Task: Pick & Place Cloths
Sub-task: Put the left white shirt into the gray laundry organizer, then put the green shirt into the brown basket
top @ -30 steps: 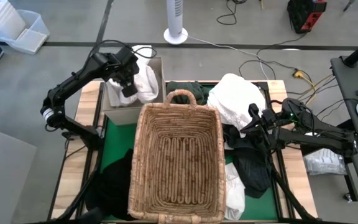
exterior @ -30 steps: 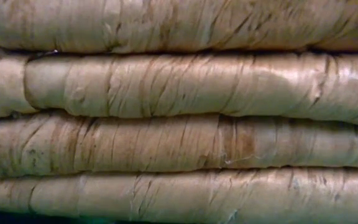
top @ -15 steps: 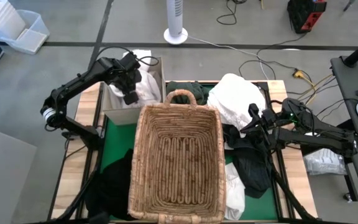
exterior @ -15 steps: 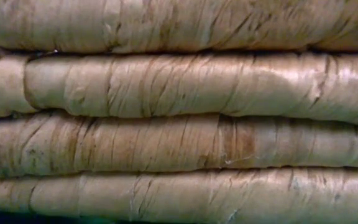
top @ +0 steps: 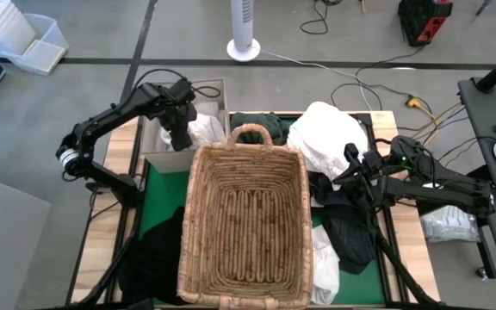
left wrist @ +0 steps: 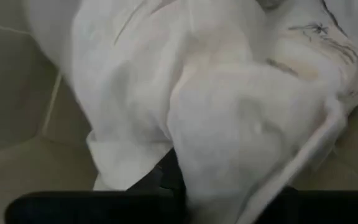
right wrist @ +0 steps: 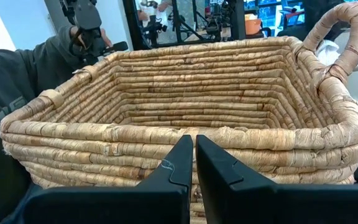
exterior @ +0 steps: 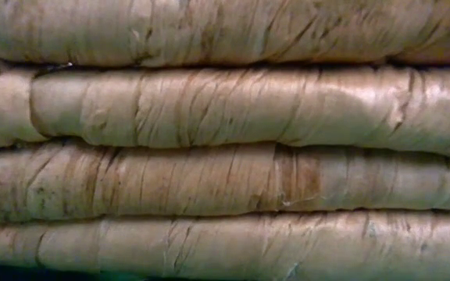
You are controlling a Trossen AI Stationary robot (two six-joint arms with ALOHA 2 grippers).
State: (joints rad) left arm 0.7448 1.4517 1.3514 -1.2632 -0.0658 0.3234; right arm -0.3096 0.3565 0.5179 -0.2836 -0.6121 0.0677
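My left gripper is down inside the open cardboard box at the table's far left, starting to open on a white cloth that fills the left wrist view. My right gripper waits shut, right of the wicker basket, over a black cloth; its wrist view looks at the basket's wall. A big white cloth and a dark green one lie at the far side. Another black cloth and a white one flank the basket's near end. My left gripper is releasing the white cloth from above, pointing down into the box. The cloth bulges over the fingers and hides the place of contact, so which part it held cannot be told. The cloth's lower folds rest inside the box.
The basket stands mid-table on a bright green mat, and its coiled wall fills the low view. A clear plastic bag lies past the table's right edge. A person in a dark sleeve shows beyond the basket in the right wrist view.
My left gripper has gone down into the cardboard box and slightly toward the near edge, carrying the white cloth with it. The cloth, earlier bunched high over the box's rim, now sits lower inside the box. My right arm has kept still.
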